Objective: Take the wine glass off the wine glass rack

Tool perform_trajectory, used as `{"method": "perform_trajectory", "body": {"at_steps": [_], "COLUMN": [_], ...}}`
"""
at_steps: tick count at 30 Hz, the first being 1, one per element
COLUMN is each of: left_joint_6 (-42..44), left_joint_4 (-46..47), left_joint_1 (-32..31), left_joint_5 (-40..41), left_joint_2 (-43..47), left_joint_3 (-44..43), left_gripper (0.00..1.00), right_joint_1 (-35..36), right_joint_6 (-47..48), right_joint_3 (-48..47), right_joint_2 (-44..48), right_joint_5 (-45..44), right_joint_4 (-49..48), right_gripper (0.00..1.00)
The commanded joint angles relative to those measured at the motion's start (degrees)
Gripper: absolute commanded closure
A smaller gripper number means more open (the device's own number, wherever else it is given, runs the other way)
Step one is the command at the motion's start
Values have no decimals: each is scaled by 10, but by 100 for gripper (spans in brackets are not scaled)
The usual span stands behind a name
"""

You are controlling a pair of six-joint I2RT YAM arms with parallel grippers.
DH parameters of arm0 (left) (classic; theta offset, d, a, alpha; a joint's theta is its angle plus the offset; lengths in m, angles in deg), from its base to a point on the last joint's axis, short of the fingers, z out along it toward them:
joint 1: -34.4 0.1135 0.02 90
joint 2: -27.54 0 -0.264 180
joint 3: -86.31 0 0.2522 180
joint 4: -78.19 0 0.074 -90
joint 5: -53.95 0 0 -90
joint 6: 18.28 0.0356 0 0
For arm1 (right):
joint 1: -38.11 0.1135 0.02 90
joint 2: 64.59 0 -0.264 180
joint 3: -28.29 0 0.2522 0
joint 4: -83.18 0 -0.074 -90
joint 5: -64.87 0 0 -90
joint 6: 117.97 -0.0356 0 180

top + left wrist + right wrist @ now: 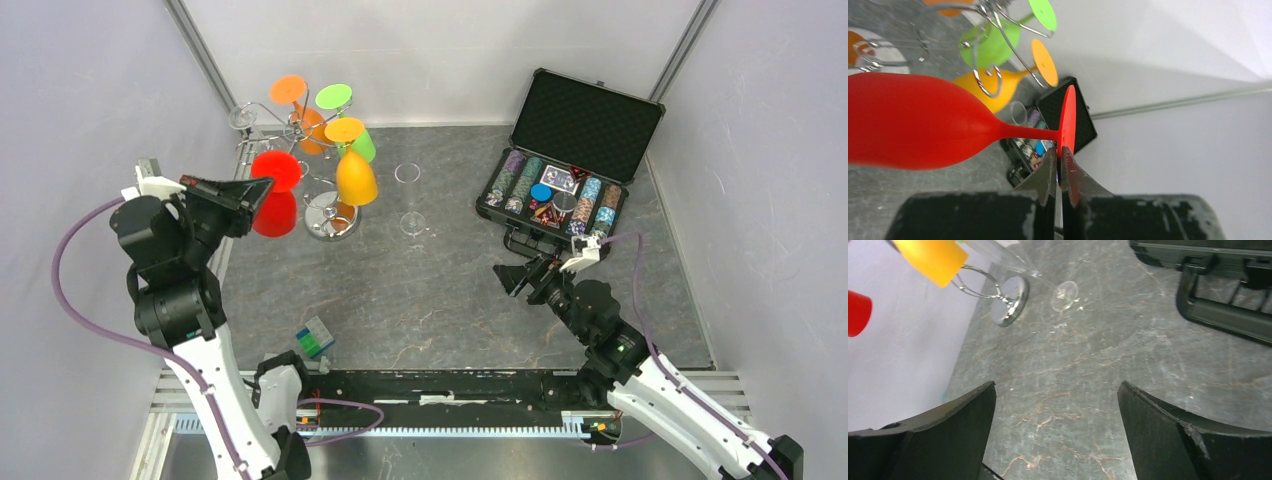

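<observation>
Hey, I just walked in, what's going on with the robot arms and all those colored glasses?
The left gripper is shut on the edge of the red wine glass's round foot, right beside the wire rack. I cannot tell whether the glass is fully clear of the rack yet. Other colored glasses hang on the rack. The right gripper is open and holds nothing, low over the table near the poker chip case.

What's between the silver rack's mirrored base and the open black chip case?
A clear wine glass, standing on grey tabletop between the silver wire rack and the black chip case; the top view shows it.
</observation>
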Motion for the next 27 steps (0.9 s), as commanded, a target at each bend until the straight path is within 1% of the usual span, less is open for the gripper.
{"method": "perform_trajectory", "body": {"at_steps": [1,4,7,10,12,16,18,19,22,24,27], "left_joint_6": [-54,-105,-149,-217,-244,-278,-314,-324,-354,-388,-441], "left_joint_4": [7,53,94,189,226,272,322,333,393,462,580], "left_joint_1": [-20,-34,-54,-76,-94,-142,-184,-207,-293,-331,-375], "left_joint_5": [-85,-134,-150,-154,-152,-138,-118,-97,-24,2,35], "left_joint_2": [34,55,75,97,102,108,110,112,116,107,82], "left_joint_3": [0,32,73,144,175,201,218,224,247,268,295], "left_gripper": [98,98,98,98,98,98,98,98,98,98,98], "right_joint_1": [1,1,1,1,1,3,6,8,15,20,28], "right_joint_6": [-4,-21,-41,-59,-81,-130,-157,-168,-188,-174,-144], "right_joint_3": [-7,-4,-3,2,5,14,22,23,17,-4,-39], "right_joint_2": [-13,-28,-50,-84,-111,-157,-174,-182,-196,-193,-176], "right_joint_5": [55,74,105,159,194,235,239,242,244,244,226], "right_joint_4": [-85,-122,-169,-248,-309,-434,-494,-529,-586,-591,-562], "right_gripper": [4,4,4,4,4,4,3,3,3,3,3]}}
